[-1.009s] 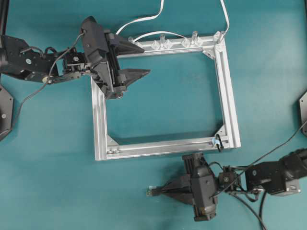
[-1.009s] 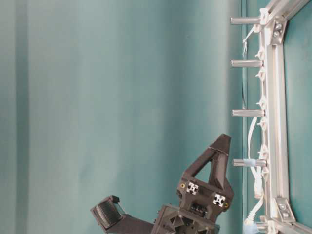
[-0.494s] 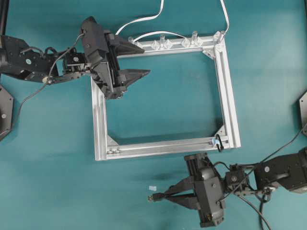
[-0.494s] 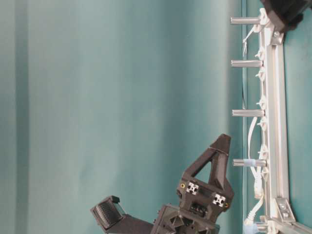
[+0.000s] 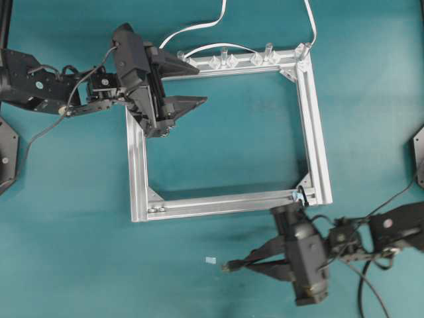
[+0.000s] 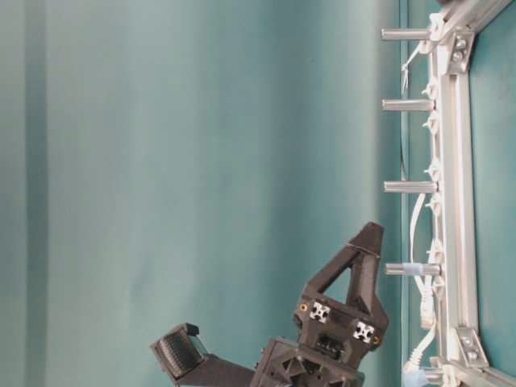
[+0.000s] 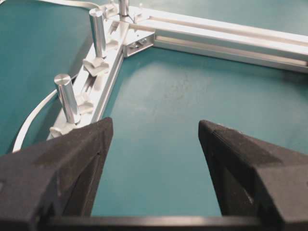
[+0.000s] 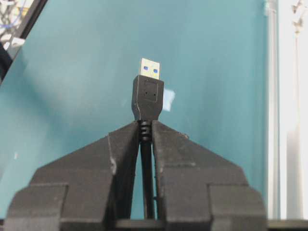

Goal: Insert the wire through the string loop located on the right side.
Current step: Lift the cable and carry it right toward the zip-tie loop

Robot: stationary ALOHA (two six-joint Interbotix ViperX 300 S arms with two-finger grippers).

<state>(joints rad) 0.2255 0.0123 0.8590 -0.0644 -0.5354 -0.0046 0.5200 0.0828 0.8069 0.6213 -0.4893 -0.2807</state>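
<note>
Overhead exterior: the right claw [image 5: 246,264] is gripping the wire [image 5: 228,267] near-left of the string loop [image 5: 303,196]; the plug must go right, past that one loop. Left wrist: the left claw [image 7: 153,137] is hanging spread and empty. Right wrist: closed jaws are pinching one wire [image 8: 147,101].

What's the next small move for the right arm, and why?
Probably carry the plug right, past the string loop. The right gripper is shut on the wire just behind the plug, but in the overhead view the plug points left, away from the loop at the frame's near right corner.
</note>
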